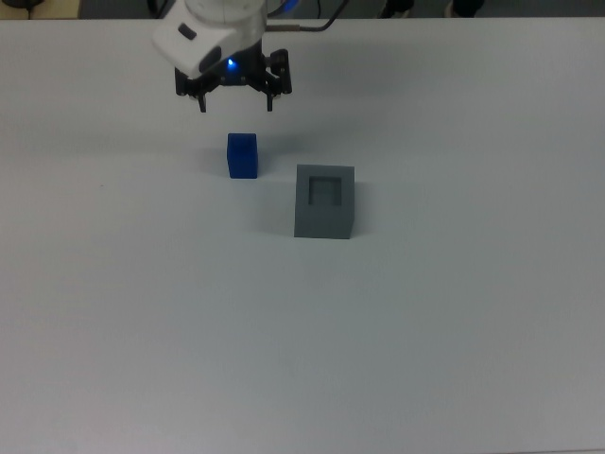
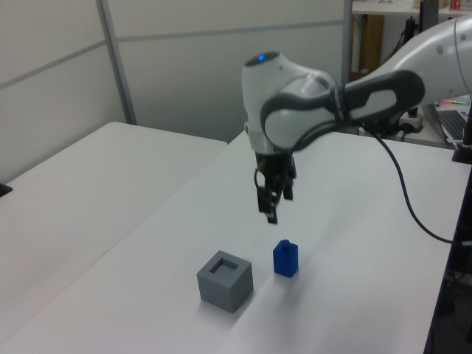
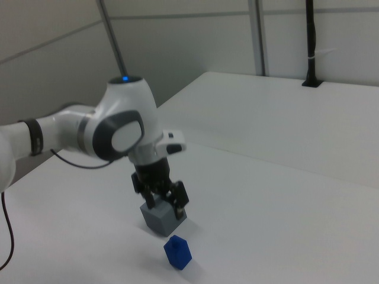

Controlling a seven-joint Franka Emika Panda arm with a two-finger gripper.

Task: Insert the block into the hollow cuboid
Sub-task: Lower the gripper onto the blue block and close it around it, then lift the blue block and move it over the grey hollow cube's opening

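The light is bright and even — soft, from above. The white table (image 1: 454, 312) looks a bit blue-grey in the top view. The hollow cuboid (image 1: 324, 201) and the block (image 1: 242, 155) drop faint, fuzzy shadows. A small blue light glows on the arm (image 2: 259, 57) — no strong glare anywhere.
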